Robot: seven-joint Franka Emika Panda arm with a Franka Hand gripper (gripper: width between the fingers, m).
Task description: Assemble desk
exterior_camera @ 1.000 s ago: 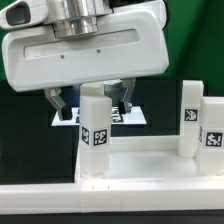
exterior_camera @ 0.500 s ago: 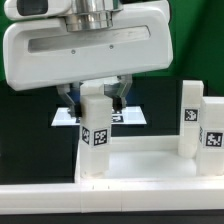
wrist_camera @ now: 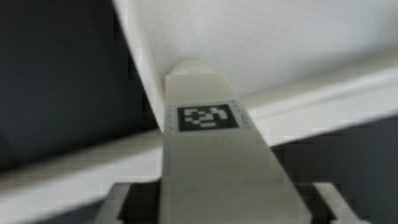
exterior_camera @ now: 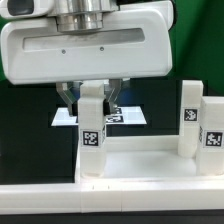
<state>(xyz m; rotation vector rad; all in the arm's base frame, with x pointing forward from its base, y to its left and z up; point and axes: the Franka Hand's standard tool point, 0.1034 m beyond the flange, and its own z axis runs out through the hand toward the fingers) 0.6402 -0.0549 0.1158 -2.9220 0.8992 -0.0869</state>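
End effector (exterior_camera: 91,97) astride upright leg (exterior_camera: 92,130), fingers flanking its top; grip unconfirmed, cannot tell.
Leg standing at tabletop (exterior_camera: 140,160) corner, exterior view's left; second leg (exterior_camera: 191,120) right. Risk: off-centre closure tilting leg, binding in socket.

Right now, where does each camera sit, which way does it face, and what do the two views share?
Exterior view: low at table height, facing the desk tabletop side-on; the gripper fills the top, jaws either side of an upright leg.
Wrist view: on the wrist, looking down along the leg; blurred dark jaw edges show beside it.
Shared: that tagged leg and the jaws.
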